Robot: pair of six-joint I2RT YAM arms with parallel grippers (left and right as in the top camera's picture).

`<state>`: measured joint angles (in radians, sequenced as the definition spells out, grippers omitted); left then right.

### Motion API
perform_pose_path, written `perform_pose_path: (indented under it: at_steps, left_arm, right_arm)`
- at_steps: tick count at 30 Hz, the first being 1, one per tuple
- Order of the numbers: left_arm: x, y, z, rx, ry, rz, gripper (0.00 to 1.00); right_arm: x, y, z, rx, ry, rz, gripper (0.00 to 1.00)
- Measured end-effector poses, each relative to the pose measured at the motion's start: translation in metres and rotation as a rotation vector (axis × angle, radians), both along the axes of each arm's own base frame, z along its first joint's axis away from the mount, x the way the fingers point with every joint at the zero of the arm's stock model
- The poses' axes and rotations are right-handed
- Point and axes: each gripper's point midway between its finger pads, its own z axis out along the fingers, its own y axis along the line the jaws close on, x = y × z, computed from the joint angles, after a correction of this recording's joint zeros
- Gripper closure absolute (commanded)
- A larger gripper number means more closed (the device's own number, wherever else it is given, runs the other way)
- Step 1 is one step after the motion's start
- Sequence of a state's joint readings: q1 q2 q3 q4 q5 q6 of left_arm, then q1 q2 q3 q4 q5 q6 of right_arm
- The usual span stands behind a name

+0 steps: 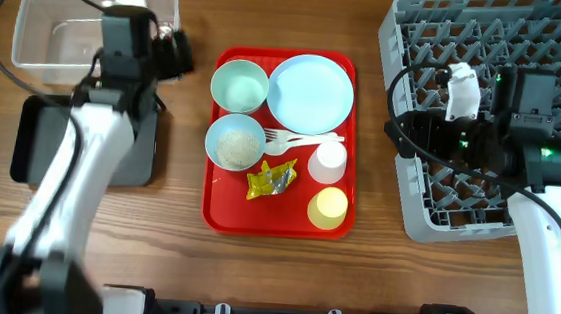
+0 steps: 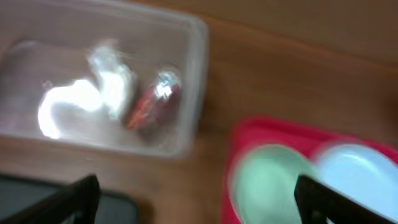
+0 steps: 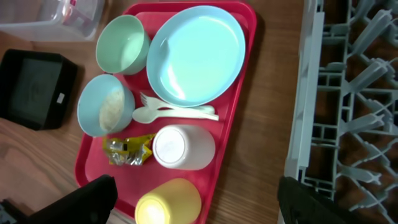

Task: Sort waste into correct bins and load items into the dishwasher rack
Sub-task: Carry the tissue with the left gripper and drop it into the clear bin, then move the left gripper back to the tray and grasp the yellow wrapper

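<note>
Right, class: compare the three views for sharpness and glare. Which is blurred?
Left wrist view: heavily blurred, the clear tub and its contents smeared, with a washed-out white patch inside. Right wrist view: sharp, the red tray and dishwasher rack crisp. Overhead view: sharp and evenly lit, with only soft shadows.

1 red tray (image 1: pixel 225 205), centre of frame. On it, 2 bowls: mint bowl (image 1: pixel 240 85) at upper left of the tray, pale blue bowl (image 1: pixel 216 134) just below w/ rice grains (image 1: pixel 236 149), too small to count. 1 plate (image 1: pixel 311 92), upper right of the tray. 2 cups, lower right: white cup (image 1: pixel 328 163), yellow cup (image 1: pixel 328 208). 1 fork (image 1: pixel 280 136) & 1 spoon (image 1: pixel 291 146), mid-tray. 1 yellow wrapper (image 1: pixel 270 180).

2 bins, left of frame: clear tub (image 1: pixel 49 34) up top, black tray (image 1: pixel 31 137) below. In the tub, left wrist view: 1 tissue (image 2: pixel 93 93), 1 red wrapper (image 2: pixel 152 102). Wrappers total 2.

1 grey rack (image 1: pixel 439 49), upper right of frame.
</note>
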<state>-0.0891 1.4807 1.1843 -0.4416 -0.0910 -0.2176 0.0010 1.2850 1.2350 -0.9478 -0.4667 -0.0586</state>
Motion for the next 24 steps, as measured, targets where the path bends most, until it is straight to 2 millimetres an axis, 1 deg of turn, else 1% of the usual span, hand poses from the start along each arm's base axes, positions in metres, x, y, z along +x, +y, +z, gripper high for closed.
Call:
perform_pose_path:
  at_steps: [1,2,4,5,7,12,14,16,19,24]
  left_arm:
    - [-0.012,-0.014,0.007,-0.014,0.012,-0.046,0.03]
    - [-0.03,-0.034,0.015,-0.036,0.033,-0.113,0.03]
    - [-0.062,-0.067,0.015,-0.065,0.102,-0.231,0.05]
    - [-0.073,-0.078,0.011,-0.07,0.142,-0.27,0.07]
    - [-0.097,-0.107,-0.007,-0.069,0.243,-0.371,0.1]
    - [-0.15,-0.167,-0.055,-0.003,0.449,-0.609,0.16]
    - [-0.164,-0.186,-0.068,0.018,0.494,-0.68,0.25]
    - [-0.173,-0.199,-0.078,0.034,0.526,-0.72,0.29]
    - [-0.183,-0.21,-0.094,0.044,0.582,-0.716,0.31]
    - [-0.189,-0.21,-0.126,0.093,0.671,-0.598,0.32]
  right_arm:
    - [0.001,0.0,0.001,0.0,-0.004,0.0,0.13]
    - [0.002,0.0,0.002,0.0,-0.013,0.0,0.13]
    - [0.004,0.0,0.003,0.0,-0.022,0.0,0.13]
    - [0.005,0.0,0.003,0.0,-0.026,0.0,0.13]
    - [0.006,0.0,0.004,-0.001,-0.032,0.0,0.13]
    - [0.008,0.0,0.003,0.0,-0.031,-0.001,0.13]
    - [0.008,0.0,0.002,0.002,-0.027,-0.004,0.13]
    - [0.008,0.0,0.002,0.004,-0.026,-0.006,0.12]
    - [0.007,0.0,0.002,0.008,-0.02,-0.012,0.13]
    - [0.006,0.0,0.001,0.01,-0.012,-0.016,0.13]
